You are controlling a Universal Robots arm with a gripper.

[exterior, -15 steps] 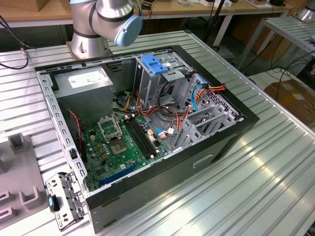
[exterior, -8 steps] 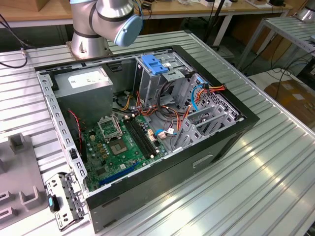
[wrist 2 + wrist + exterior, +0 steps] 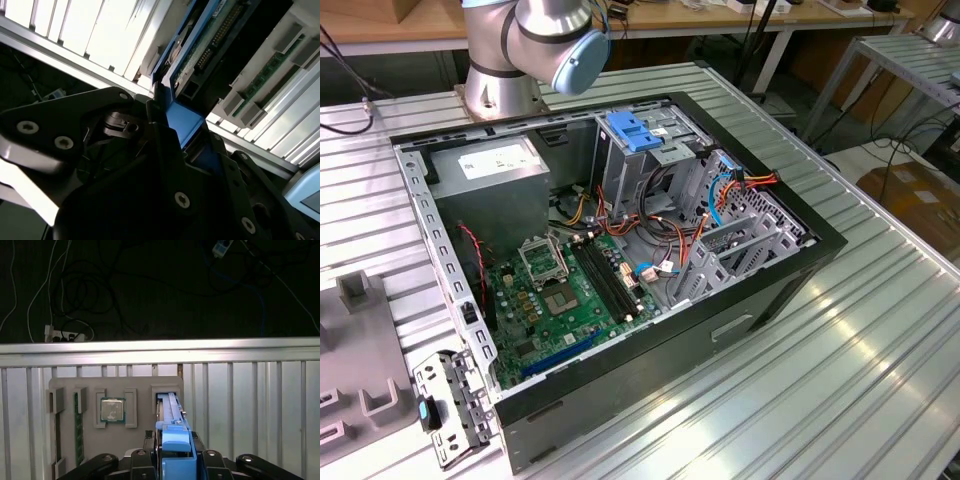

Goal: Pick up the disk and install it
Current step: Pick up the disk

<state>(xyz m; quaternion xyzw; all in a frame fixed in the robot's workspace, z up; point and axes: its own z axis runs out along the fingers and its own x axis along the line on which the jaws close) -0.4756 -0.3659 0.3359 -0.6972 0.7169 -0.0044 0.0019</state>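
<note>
First wrist view: the claw (image 3: 176, 462) is closed on the blue rails of the disk (image 3: 172, 437), which stands on edge at a slot of the grey tray (image 3: 67, 385). The grasp appears made; lifting and installation are not yet done. Exterior view: the open computer case (image 3: 820, 245) sits at frame centre on the counter (image 3: 860, 380).

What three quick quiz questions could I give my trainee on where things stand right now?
1. True or false: the disk is already installed in the computer case.
2. What lies in the tray pocket beside the disk? A) processor chip B) fan C) screwdriver
3. Fill in: the gripper is at the disk's ____ carrier.
Key: 1 false; 2 A; 3 blue.
</note>
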